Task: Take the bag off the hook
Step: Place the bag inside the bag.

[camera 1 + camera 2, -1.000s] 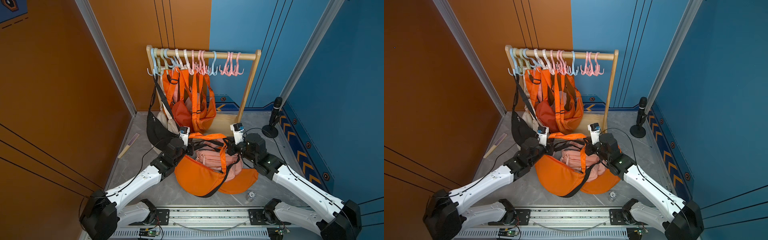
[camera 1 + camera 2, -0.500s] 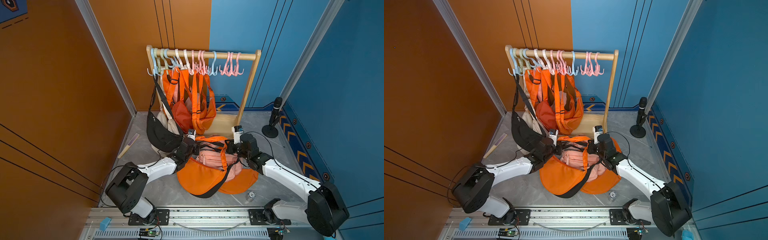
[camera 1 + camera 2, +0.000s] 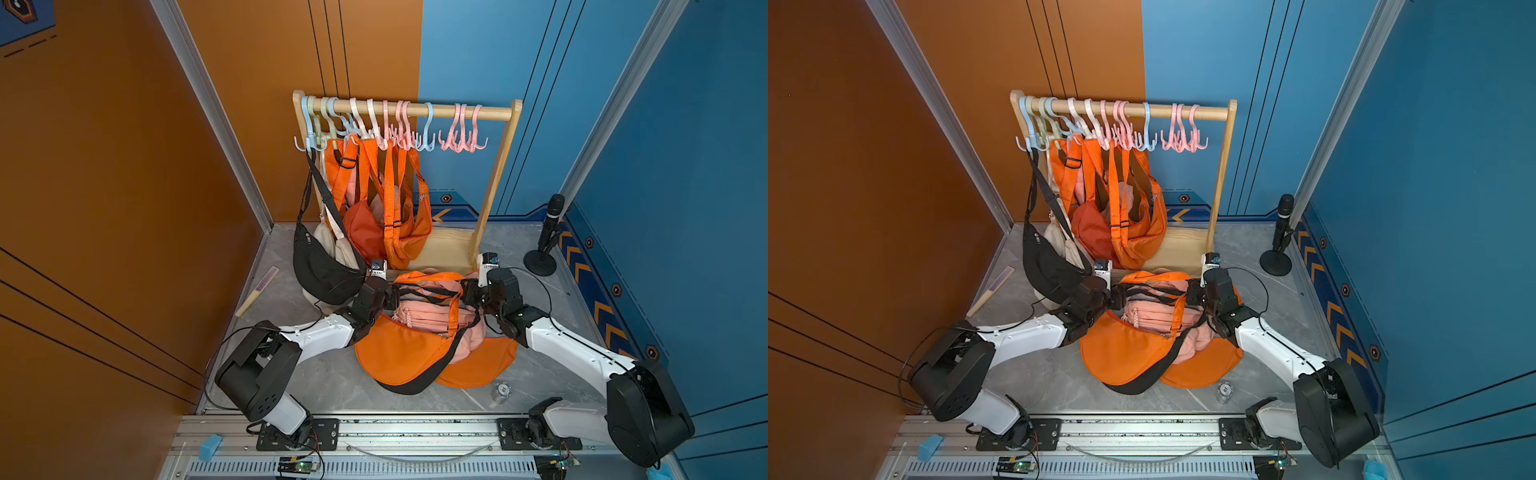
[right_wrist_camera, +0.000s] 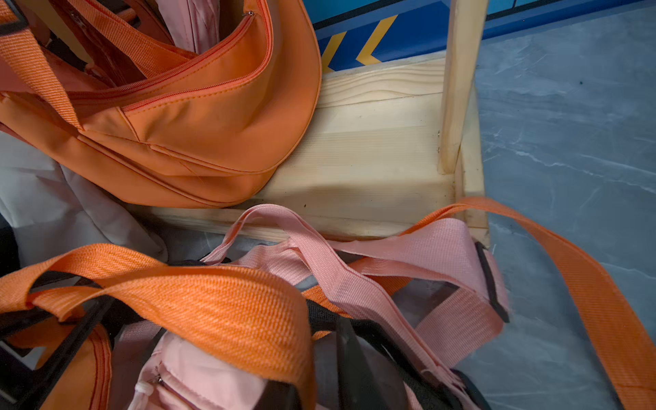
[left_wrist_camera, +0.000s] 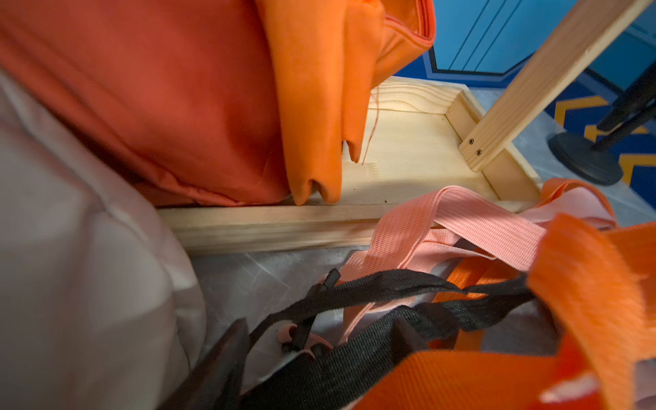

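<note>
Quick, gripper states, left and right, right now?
Left gripper: open, a black webbing strap lying across the gap.
Right gripper: barely open, a wide orange webbing strap partly covering it.

The orange bag (image 3: 395,357) has a black strap (image 3: 419,379); the pink bag (image 3: 419,313) is salmon. The grey bench (image 3: 332,374) is marble-veined. A black bag (image 3: 320,270), pastel blue, green, white and pink hooks (image 3: 459,137), pale wood rack (image 3: 492,187).
</note>
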`<state>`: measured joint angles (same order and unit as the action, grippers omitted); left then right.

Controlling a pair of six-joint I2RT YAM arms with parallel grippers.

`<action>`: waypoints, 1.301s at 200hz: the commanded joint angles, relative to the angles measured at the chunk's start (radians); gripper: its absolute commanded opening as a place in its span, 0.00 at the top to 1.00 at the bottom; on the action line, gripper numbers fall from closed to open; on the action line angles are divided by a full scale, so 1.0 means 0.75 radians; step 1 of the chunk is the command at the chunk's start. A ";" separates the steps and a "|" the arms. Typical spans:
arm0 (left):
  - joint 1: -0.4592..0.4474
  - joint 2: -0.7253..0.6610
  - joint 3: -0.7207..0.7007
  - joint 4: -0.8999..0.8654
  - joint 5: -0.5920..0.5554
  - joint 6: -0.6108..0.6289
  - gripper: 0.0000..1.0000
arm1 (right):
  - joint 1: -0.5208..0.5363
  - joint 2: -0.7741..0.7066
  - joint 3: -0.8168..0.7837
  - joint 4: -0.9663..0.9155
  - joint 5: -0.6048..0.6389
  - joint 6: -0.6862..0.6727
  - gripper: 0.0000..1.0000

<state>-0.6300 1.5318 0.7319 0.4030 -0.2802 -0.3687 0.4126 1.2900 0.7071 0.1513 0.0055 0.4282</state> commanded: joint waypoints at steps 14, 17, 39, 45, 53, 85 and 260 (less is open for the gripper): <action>0.015 -0.150 -0.081 -0.031 -0.014 -0.041 0.15 | -0.016 -0.048 -0.008 0.010 0.047 0.034 0.75; 0.014 -0.160 -0.083 -0.038 -0.010 -0.044 0.10 | -0.016 -0.052 -0.008 0.006 0.048 0.036 0.75; 0.016 -0.212 -0.086 -0.116 0.049 -0.096 0.08 | -0.016 -0.077 -0.006 -0.015 0.054 0.039 0.62; 0.014 -0.228 -0.091 -0.134 0.072 -0.115 0.06 | -0.016 -0.083 -0.008 -0.019 0.055 0.041 0.57; 0.010 -0.251 -0.106 -0.139 0.092 -0.129 0.05 | -0.016 -0.091 -0.010 -0.025 0.055 0.041 0.51; 0.000 -0.369 -0.146 -0.191 0.122 -0.161 0.04 | -0.012 -0.111 -0.017 -0.029 0.060 0.046 0.30; 0.042 -0.441 0.246 -0.454 0.240 -0.004 0.21 | 0.028 -0.122 0.057 -0.214 0.008 0.014 0.00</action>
<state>-0.6106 1.1423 0.8234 0.0448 -0.1581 -0.4030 0.4244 1.2297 0.7712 0.0208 0.0399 0.4427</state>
